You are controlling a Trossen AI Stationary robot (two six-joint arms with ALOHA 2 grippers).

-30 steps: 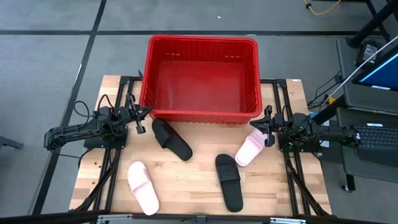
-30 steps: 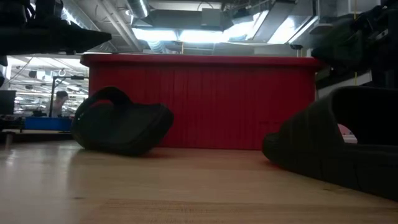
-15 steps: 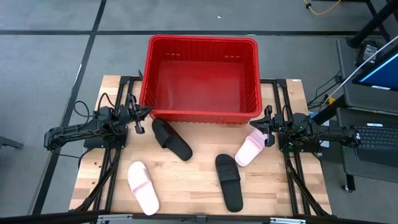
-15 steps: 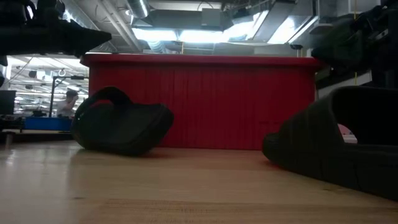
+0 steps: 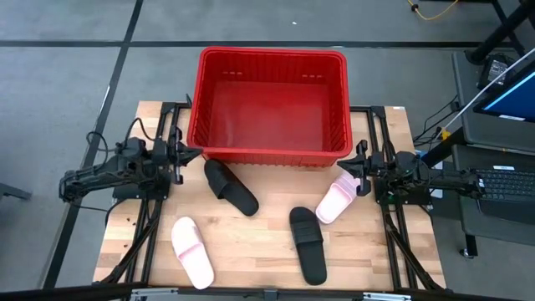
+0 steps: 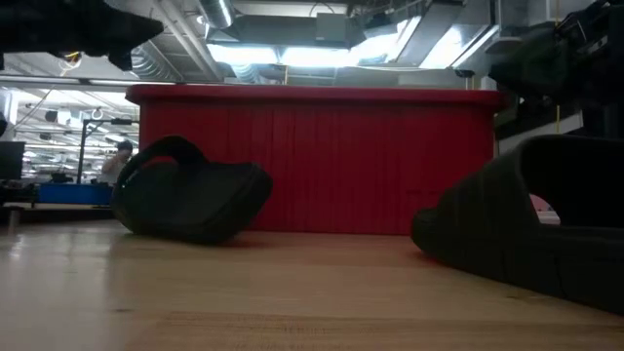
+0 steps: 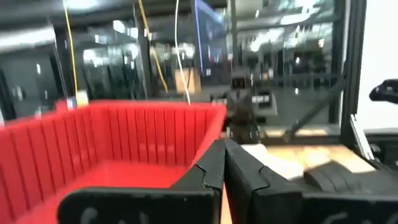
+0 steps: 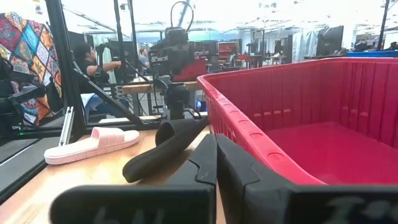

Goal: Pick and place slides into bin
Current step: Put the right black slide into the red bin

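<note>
The red bin (image 5: pixel 272 104) stands at the table's far middle. Two black slides lie soles down on the table, one (image 5: pixel 231 186) just in front of the bin, one (image 5: pixel 308 244) nearer the front. One pink slide (image 5: pixel 192 251) lies at the front left, the other (image 5: pixel 336 201) by the bin's right corner. My left gripper (image 5: pixel 192 154) is shut and empty, raised beside the bin's near left corner. My right gripper (image 5: pixel 344 169) is shut and empty beside the bin's near right corner, just above the pink slide's far end.
The bin's rim (image 7: pixel 124 112) rises close in front of my left gripper, and its wall (image 8: pixel 249 130) runs beside my right gripper. Dark rails (image 5: pixel 150 226) run along both table sides. A person (image 8: pixel 93 56) sits beyond the table's left side.
My left gripper has gone up beside the bin's near left corner, still shut. My right gripper and the slides have kept still.
</note>
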